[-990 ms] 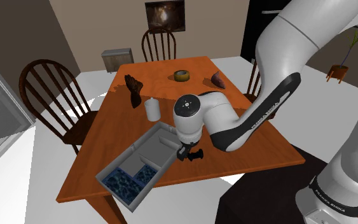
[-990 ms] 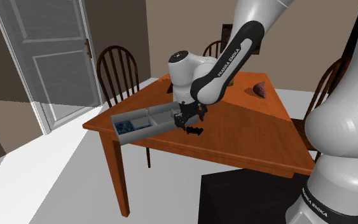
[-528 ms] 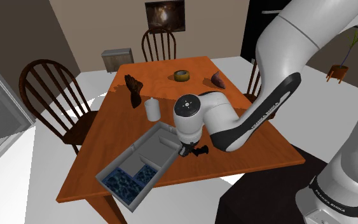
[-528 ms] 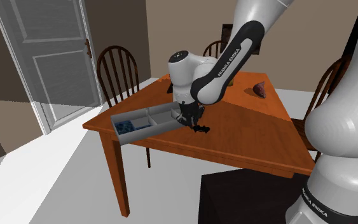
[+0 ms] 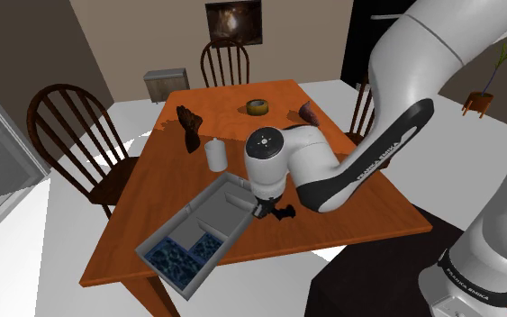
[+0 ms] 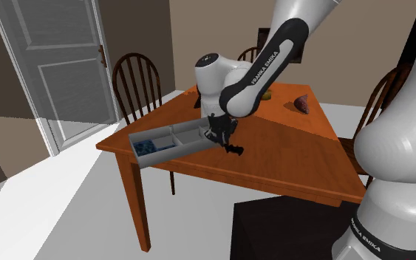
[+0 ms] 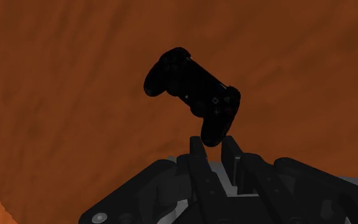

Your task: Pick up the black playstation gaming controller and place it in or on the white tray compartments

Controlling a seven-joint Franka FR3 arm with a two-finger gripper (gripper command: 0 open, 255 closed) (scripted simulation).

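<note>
Wrist view: the tool (image 7: 215, 145) is drawn narrow, and the tip of one grip of the black controller (image 7: 190, 89) is clasped between its fingers, the body reaching beyond them over the brown worktop (image 7: 75, 95). Whether it is lifted clear cannot be told. The grasp is judged made; carrying and placing are left. In the shoulder view the grey tray (image 5: 186, 236) is seen at eight o'clock of the tool.
</note>
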